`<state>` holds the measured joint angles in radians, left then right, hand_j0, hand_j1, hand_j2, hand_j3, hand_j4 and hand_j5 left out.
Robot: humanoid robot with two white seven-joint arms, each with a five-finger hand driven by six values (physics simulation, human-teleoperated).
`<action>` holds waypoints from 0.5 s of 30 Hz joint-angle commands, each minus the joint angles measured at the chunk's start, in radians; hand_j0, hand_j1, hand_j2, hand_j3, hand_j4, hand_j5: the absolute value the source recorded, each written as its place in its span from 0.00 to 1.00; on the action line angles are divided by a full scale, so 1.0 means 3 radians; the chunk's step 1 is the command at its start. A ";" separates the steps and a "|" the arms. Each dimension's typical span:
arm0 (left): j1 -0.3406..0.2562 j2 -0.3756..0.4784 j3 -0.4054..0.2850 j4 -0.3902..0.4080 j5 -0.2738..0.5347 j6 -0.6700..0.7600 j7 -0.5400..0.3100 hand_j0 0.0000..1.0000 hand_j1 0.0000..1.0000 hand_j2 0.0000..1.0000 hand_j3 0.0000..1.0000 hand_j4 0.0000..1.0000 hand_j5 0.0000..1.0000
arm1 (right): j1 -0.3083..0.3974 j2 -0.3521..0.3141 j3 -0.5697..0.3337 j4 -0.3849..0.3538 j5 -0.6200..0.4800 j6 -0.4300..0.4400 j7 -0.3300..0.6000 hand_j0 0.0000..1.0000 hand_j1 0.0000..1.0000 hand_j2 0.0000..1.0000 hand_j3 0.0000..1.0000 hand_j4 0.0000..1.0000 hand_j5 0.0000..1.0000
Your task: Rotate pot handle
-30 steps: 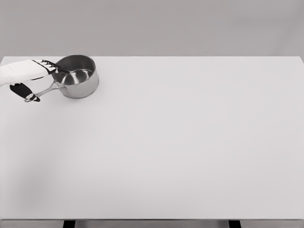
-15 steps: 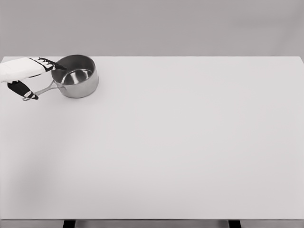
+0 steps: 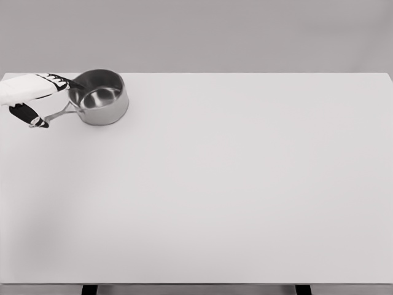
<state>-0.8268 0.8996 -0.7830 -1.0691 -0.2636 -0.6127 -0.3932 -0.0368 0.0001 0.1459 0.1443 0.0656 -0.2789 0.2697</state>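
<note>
A wide white table (image 3: 233, 184) before a plain grey wall carries a small round shiny steel pot (image 3: 98, 97) at its far left corner, steel handle (image 3: 29, 116) partly hidden under the left hand (image 3: 37, 88), whose finger grip I cannot tell.

Pot (image 3: 101, 98) on table (image 3: 233, 184) far-left corner, handle (image 3: 37, 118) pointing front-left, left hand (image 3: 46, 86) just above it

A white table (image 3: 233, 184) is filling most of the view, and a steel pot (image 3: 101, 101) is sitting on its far left corner.
</note>
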 commanded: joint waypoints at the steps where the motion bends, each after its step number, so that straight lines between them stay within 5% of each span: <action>1: 0.0000 0.0003 0.0017 0.0005 0.0025 0.0006 0.0002 1.00 1.00 1.00 1.00 1.00 1.00 | 0.0000 0.0000 -0.0001 0.0000 0.0001 -0.0001 0.0001 1.00 1.00 1.00 1.00 1.00 1.00; 15: 0.0020 -0.0033 0.0058 0.0168 0.0025 0.0006 0.0002 1.00 1.00 1.00 1.00 1.00 1.00 | 0.0000 0.0000 -0.0001 0.0000 0.0001 -0.0001 0.0001 1.00 1.00 1.00 1.00 1.00 1.00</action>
<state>-0.8207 0.8939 -0.7695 -1.0255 -0.2624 -0.6128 -0.3932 -0.0368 0.0001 0.1459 0.1443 0.0656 -0.2789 0.2698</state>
